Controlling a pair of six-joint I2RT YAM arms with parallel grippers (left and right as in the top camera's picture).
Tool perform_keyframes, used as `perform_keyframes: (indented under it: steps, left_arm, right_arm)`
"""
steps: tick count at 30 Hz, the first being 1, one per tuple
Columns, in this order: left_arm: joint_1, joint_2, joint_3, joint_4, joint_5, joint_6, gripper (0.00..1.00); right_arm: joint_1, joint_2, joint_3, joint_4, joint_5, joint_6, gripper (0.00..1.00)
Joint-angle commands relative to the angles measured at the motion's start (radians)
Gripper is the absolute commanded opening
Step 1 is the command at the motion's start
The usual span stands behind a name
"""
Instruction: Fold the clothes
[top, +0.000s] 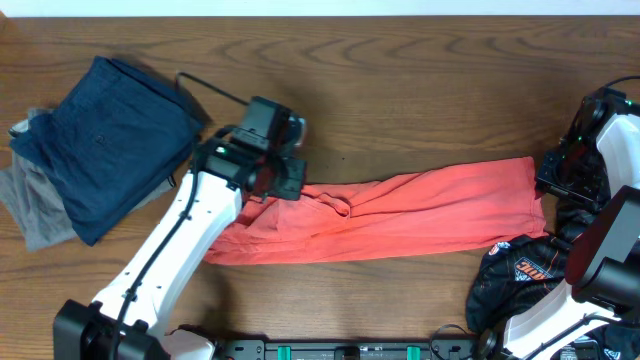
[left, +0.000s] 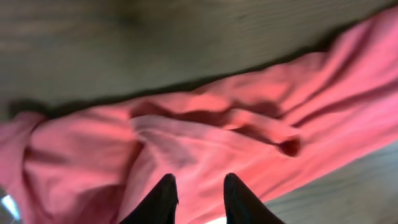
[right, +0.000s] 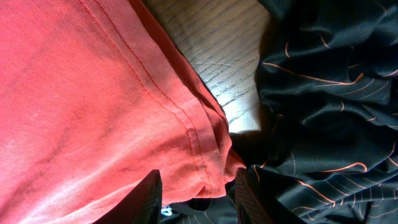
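Note:
The clothes here are a coral-red T-shirt (top: 420, 205), stretched into a long, wrinkled band across the wooden table, plain side up. My left gripper (top: 278, 182) hovers over the band's bunched left part. In the left wrist view its gripper (left: 201, 186) is only slightly open, with the red cloth (left: 186, 137) lying beyond the tips. My right gripper (top: 552, 188) is at the band's right end. Seen from the right wrist, that gripper (right: 199, 193) is open, and the shirt's hemmed corner (right: 205, 162) lies loose between the fingers.
A folded navy garment (top: 110, 140) lies on a grey one (top: 35, 210) at the back left. A crumpled black garment with orange print (top: 520, 275) sits front right, against the red corner (right: 323, 93). Bare wood (top: 420, 90) lies behind the shirt.

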Motion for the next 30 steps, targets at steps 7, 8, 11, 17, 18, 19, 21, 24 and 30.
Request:
perform_keyframes:
  steps: [7, 8, 11, 17, 18, 19, 21, 24, 30]
  left_arm:
    - [0.015, 0.133, -0.23, 0.051, -0.039, -0.141, 0.27]
    - [0.015, 0.147, -0.252, 0.066, -0.039, -0.158, 0.27]
    - [0.015, 0.188, -0.315, 0.126, -0.039, -0.188, 0.28]
    - [0.016, 0.19, -0.303, 0.17, -0.039, -0.125, 0.35]
    - [0.016, 0.178, -0.284, 0.158, -0.039, -0.116, 0.36]
    - [0.016, 0.165, -0.266, 0.145, -0.039, -0.111, 0.37]
    - [0.017, 0.126, -0.222, 0.107, -0.055, -0.109, 0.39]
    - [0.026, 0.064, -0.18, 0.075, -0.138, -0.109, 0.4]
    - [0.1, 0.001, -0.176, 0.142, -0.33, -0.109, 0.47]
  right_arm:
    - [-0.008, -0.019, -0.003, -0.002, -0.005, -0.007, 0.37]
    - [-0.008, -0.019, -0.003, -0.002, -0.005, -0.007, 0.37]
    - [-0.008, -0.019, -0.003, -0.004, -0.005, -0.007, 0.37]
    - [-0.008, -0.019, -0.003, -0.003, -0.008, -0.007, 0.39]
    - [-0.008, -0.019, -0.003, -0.003, -0.008, -0.008, 0.4]
    - [-0.008, -0.019, -0.003, -0.003, -0.008, -0.008, 0.41]
    - [-0.008, -0.019, -0.003, -0.003, -0.008, -0.008, 0.43]
    - [-0.008, -0.019, -0.003, -0.004, -0.008, -0.008, 0.43]
    - [-0.008, -0.019, -0.003, -0.003, -0.008, -0.008, 0.43]
